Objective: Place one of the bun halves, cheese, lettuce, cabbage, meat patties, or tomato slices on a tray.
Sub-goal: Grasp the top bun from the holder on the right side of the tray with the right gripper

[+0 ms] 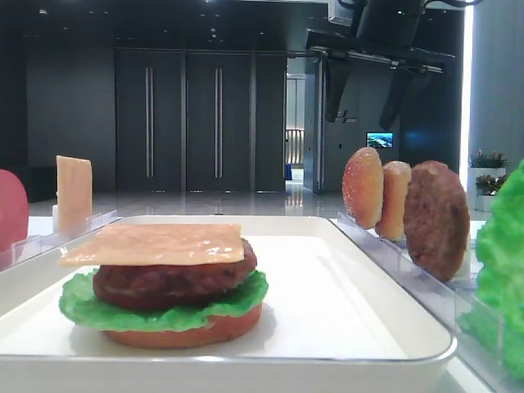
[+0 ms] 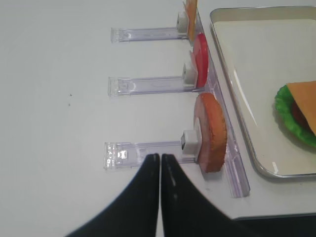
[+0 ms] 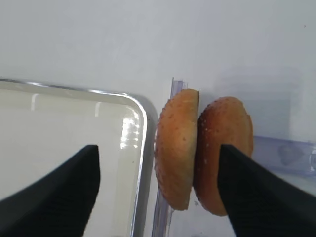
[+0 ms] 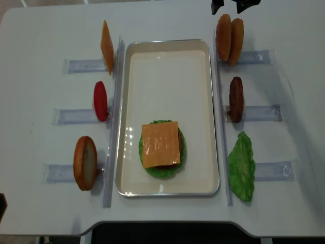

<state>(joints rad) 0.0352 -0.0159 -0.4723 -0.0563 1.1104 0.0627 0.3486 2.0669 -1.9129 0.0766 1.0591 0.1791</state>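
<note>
The tray (image 4: pixel 167 51) holds a stack: bottom bun, lettuce, meat patty and a cheese slice (image 4: pixel 160 144) on top. Two bun halves (image 3: pixel 197 153) stand on edge in a clear holder just right of the tray's far corner. My right gripper (image 3: pixel 158 148) is open above them, one finger over the tray and the other past the outer bun, touching neither. My left gripper (image 2: pixel 159 157) is shut and empty over the table, beside a third bun half (image 2: pixel 212 131) left of the tray. The cabbage is in view on the right.
On the left stand a spare cheese slice (image 4: pixel 106 47) and a tomato slice (image 4: pixel 100 100) in clear holders. A meat patty (image 4: pixel 236 99) and a lettuce leaf (image 4: pixel 241 165) stand on the right. Clear rails (image 4: pixel 114 117) line both long sides of the tray.
</note>
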